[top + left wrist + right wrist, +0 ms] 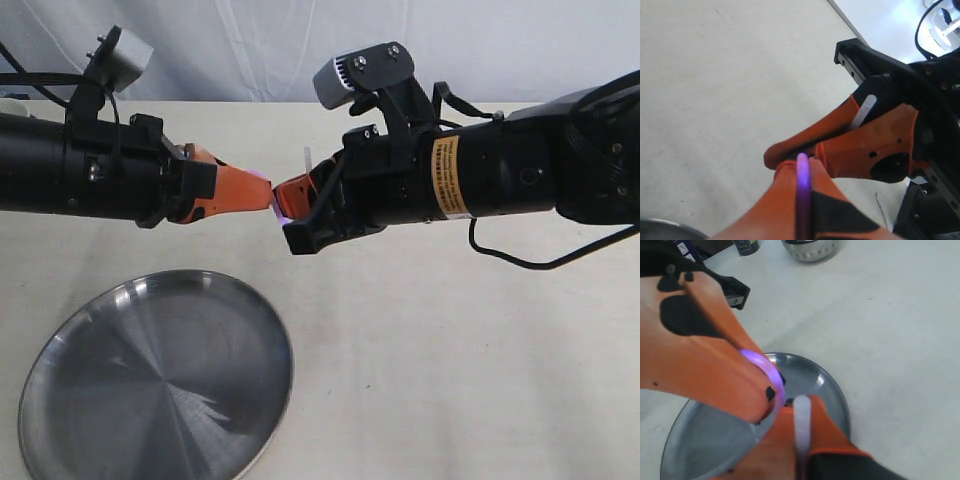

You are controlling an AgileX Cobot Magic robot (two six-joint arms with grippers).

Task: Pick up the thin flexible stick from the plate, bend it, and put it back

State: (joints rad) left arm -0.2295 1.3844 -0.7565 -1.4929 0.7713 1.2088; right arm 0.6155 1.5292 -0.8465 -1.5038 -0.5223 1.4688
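The thin flexible stick (283,207) hangs in the air above the table, held by both grippers tip to tip. My left gripper (262,192) is shut on its purple part (803,192), which lies pinched between the orange fingers. My right gripper (287,196) is shut on the pale part (801,425), and the whitish end (308,158) pokes out behind its fingers. Between the two tips the stick curves sharply, glowing purple (766,366). The shiny steel plate (150,385) lies empty below and to the left of the grippers, also seen under them in the right wrist view (832,387).
A steel bowl (810,250) and a dark bottle (746,246) stand at the far end of the table in the right wrist view. A black cable (540,262) loops under the right arm. White cloth hangs behind the table (450,370).
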